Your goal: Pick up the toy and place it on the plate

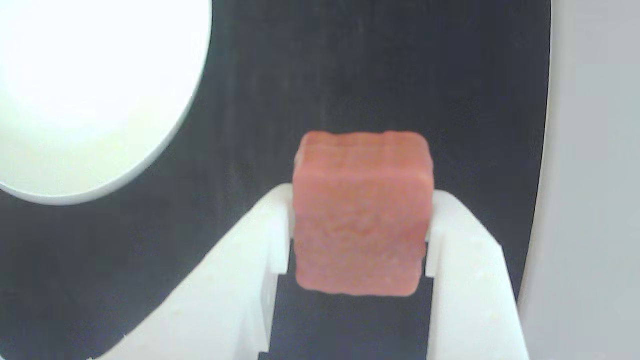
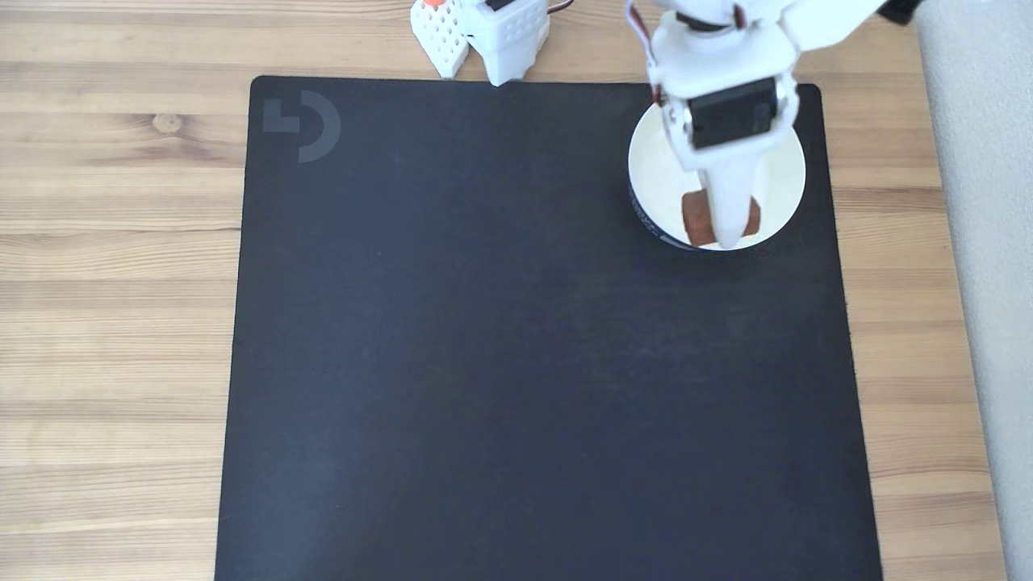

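- Wrist view: the white claw [image 1: 357,235] is clamped on the toy [image 1: 361,212], a reddish-brown biscuit-like block pinched on two opposite sides, its bumpy face toward the lens and its lower edge hanging free above the black mat [image 1: 350,75].
- In the same view the plate [image 1: 95,95] lies off to the upper left, washed out by glare, with mat and not white dish directly behind the block.
- Fixed view: from above, the claw [image 2: 721,219] and the toy [image 2: 696,219] overlap the near part of the plate [image 2: 779,181], which sits at the mat's [image 2: 524,339] far right corner on the wooden desk [image 2: 121,266].
- The two views seem to disagree on whether the block is over the dish; the likeliest reading is that it hangs high and only lines up with the rim from the fixed camera's angle, though height is hard to judge here.
- To finish the carry well, the arm should bring the block over the white centre, not the near rim.
- Lowering it close to the dish floor before parting the fingers would keep the block from bouncing out.
- The grip looks square, so a slow, level descent should do.
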